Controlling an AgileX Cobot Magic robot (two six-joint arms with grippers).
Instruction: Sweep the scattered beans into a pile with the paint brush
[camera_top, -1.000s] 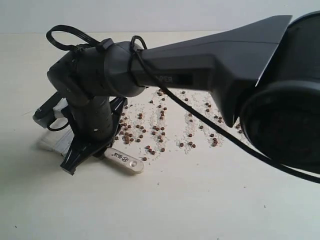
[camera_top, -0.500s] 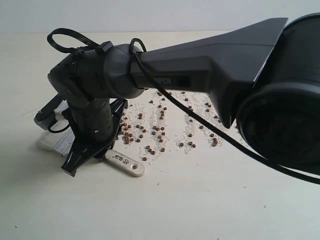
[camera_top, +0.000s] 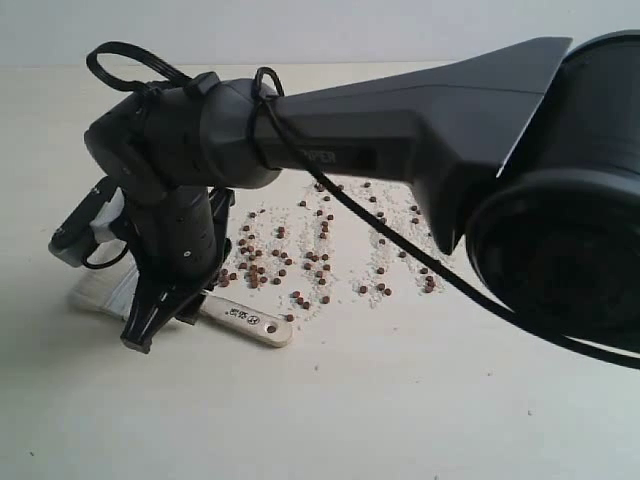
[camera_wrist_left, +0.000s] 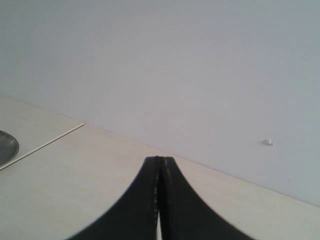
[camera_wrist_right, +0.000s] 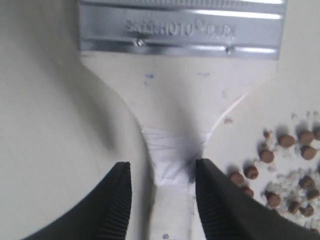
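The paint brush (camera_top: 245, 320) lies flat on the table left of the beans (camera_top: 310, 265), its cream handle pointing toward me and its pale bristles (camera_top: 100, 290) partly behind the arm. My right gripper (camera_top: 158, 315) reaches across to it. In the right wrist view the right gripper (camera_wrist_right: 162, 175) is open and straddles the narrow neck of the paint brush (camera_wrist_right: 180, 100). There is a gap on one side, and the other finger sits close to the handle. Beans (camera_wrist_right: 280, 165) with pale grit lie just beside it. My left gripper (camera_wrist_left: 160, 161) is shut on nothing, away from the scene.
The right arm's big dark body (camera_top: 560, 230) and its black cable (camera_top: 400, 240) block much of the exterior view's right side. A dark round object (camera_wrist_left: 6, 145) sits at the table's edge in the left wrist view, before a plain wall.
The right gripper's jaws have spread apart around the brush handle. Its wrist has shifted slightly left and up. The brush now rests on the table.
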